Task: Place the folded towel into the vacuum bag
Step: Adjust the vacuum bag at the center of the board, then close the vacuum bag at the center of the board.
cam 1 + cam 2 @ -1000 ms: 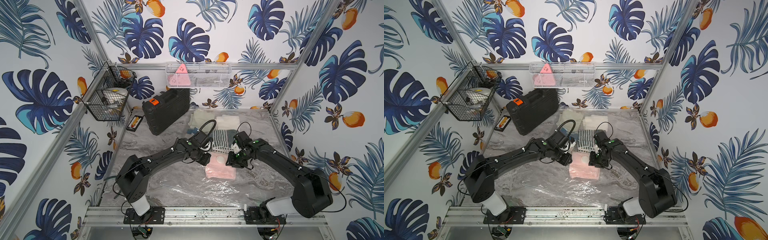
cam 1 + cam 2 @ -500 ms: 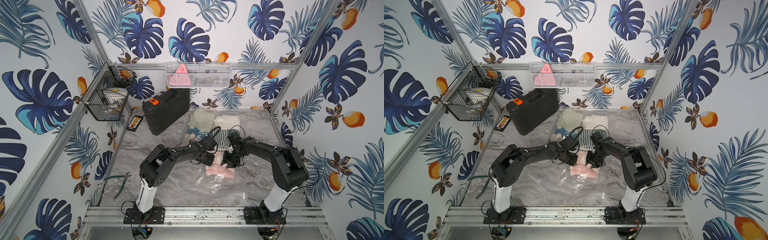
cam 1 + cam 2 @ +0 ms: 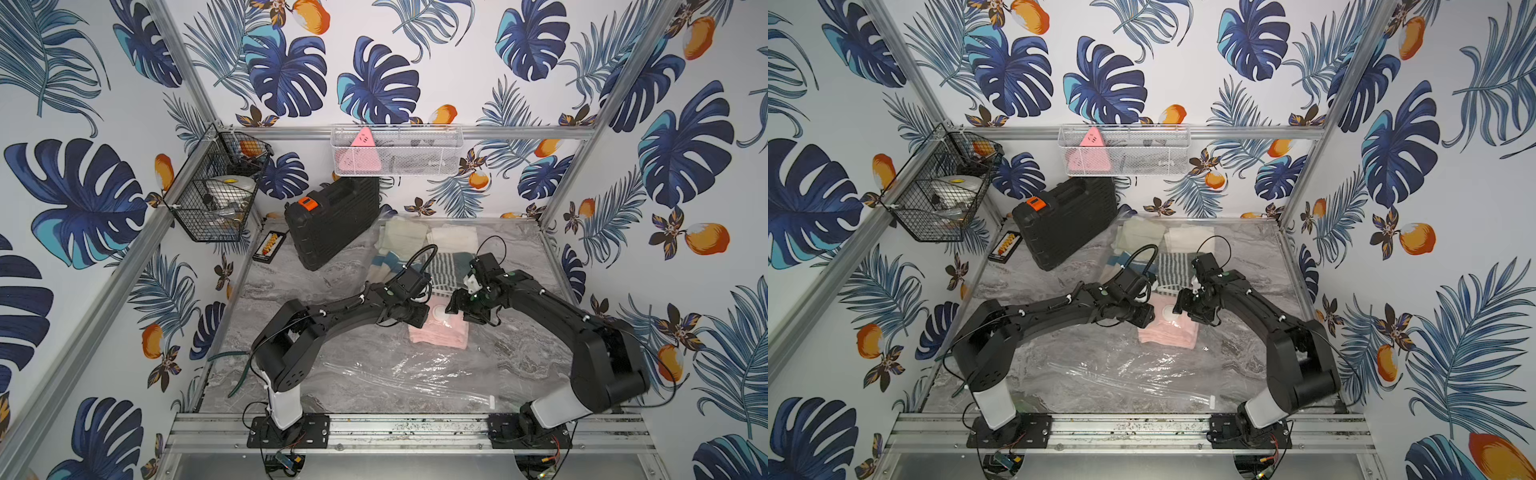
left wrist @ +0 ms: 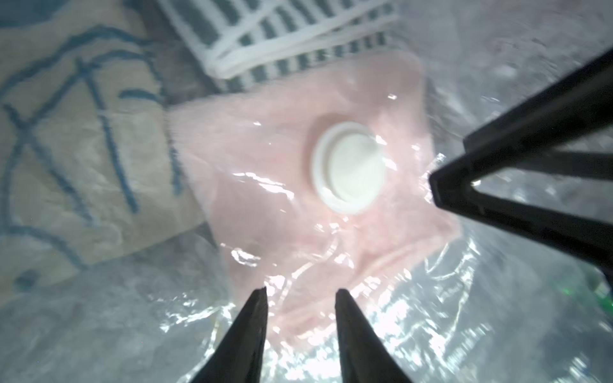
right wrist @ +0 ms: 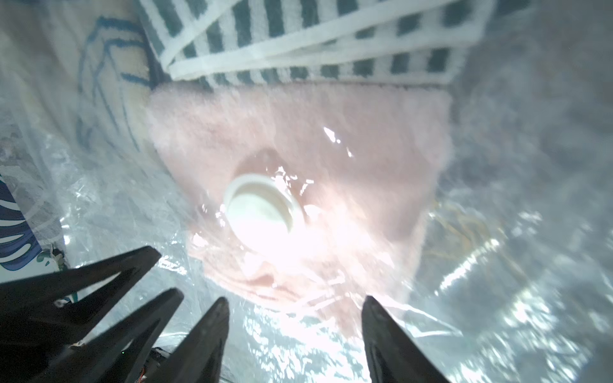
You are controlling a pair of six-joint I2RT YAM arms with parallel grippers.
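Towel, pink and folded, sits mid table inside the vacuum bag, under its valve. Left claw and right claw hover above, spread and empty. Soft, light, film's slippery; I'd pinch a folded edge.

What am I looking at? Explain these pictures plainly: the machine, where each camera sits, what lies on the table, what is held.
The machine is two black jointed robot arms bolted to a rail at the table's front edge, each ending in a two-fingered gripper. Two pictures look down on the whole booth from overhead; two come from cameras on the wrists, looking down at the work. On the grey marble-patterned table lies a large clear crinkly plastic vacuum bag with a round white valve. A folded pink towel lies under its film, seemingly inside. Beyond it lie a grey-and-white striped towel, a cream cloth with blue lines and a black hard plastic case. The left gripper and right gripper stand either side of the valve, jaws apart, holding nothing.
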